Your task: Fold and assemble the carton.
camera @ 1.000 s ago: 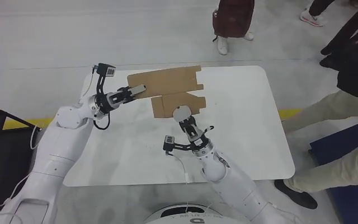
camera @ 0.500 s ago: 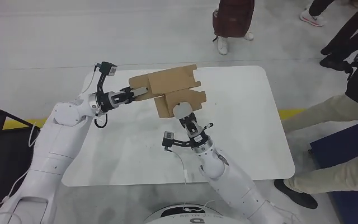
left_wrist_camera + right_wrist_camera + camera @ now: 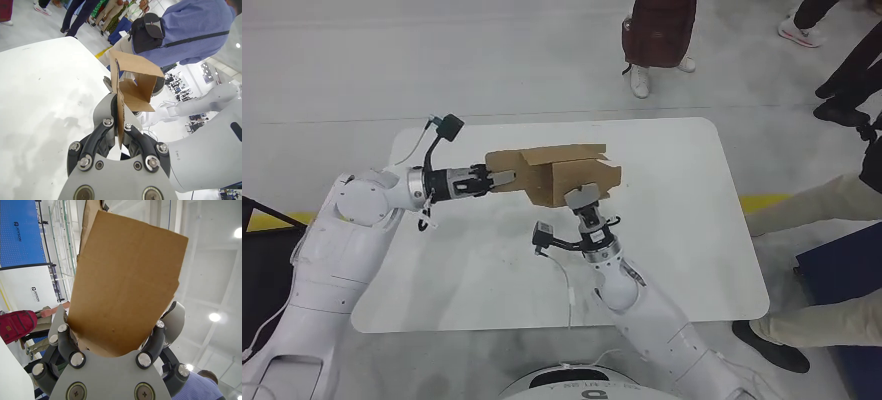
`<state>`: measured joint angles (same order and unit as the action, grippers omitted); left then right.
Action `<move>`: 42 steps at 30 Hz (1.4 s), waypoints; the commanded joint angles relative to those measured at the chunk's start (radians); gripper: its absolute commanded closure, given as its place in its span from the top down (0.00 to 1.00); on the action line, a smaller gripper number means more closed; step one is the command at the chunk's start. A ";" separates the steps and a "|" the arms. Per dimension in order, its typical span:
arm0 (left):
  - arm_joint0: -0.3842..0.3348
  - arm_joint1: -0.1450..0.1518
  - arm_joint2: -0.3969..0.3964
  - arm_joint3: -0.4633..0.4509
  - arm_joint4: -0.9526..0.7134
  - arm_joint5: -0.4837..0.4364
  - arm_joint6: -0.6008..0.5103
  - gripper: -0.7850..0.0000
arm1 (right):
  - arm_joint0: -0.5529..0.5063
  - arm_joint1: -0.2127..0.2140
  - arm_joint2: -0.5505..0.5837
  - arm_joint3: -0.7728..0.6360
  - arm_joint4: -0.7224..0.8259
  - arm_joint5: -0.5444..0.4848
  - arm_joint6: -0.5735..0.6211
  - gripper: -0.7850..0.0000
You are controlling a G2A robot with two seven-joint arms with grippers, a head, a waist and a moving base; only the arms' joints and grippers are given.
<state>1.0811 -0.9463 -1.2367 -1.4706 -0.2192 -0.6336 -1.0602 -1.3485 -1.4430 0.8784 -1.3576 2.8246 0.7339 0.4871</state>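
So the carton (image 3: 557, 175) is up off the table (image 3: 692, 240), hanging between the two claws and half popped into a tube. The left claw (image 3: 119, 108) is pinched tight on the thin edge of one side panel, which stands on edge and runs straight out ahead of it. The rest of the carton opens up just past its tips, angled walls and all. Makes sense to me: that grip is the anchor, so the thing can't swing while the other side gets worked.

The right claw (image 3: 117, 313) is spread wide, with a broad flap lying flat across the gap between its fingers and sticking out beyond them. Looks like it's propping or pushing that wall rather than clamping it, though honestly I can't tell from here whether the pads actually touch the flap's edges.

My guess is we're at the squaring-up step, flaps not yet folded in. The next push needs to be gentle, or the creases could buckle the wrong way.
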 commanded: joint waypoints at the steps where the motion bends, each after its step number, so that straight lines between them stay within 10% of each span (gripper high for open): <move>1: 0.001 0.002 -0.001 -0.010 0.027 0.002 0.000 0.00 | 0.004 -0.004 0.002 0.007 0.000 -0.016 0.001 1.00; 30: -0.070 0.019 -0.028 -0.110 0.314 0.176 0.052 0.00 | -0.141 -0.005 0.129 -0.098 -0.136 -0.103 0.056 1.00; 35: -0.094 0.016 0.004 -0.112 0.337 0.171 0.039 0.00 | -0.128 -0.005 0.141 -0.091 -0.367 -0.359 0.048 1.00; 42: -0.101 0.014 0.021 -0.111 0.332 0.163 0.048 0.00 | -0.133 -0.007 0.133 -0.172 -0.394 -0.423 -0.113 0.93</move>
<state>0.9793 -0.9319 -1.2165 -1.5803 0.1129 -0.4679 -1.0156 -1.4810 -1.4504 1.0090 -1.5155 2.4292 0.3170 0.4002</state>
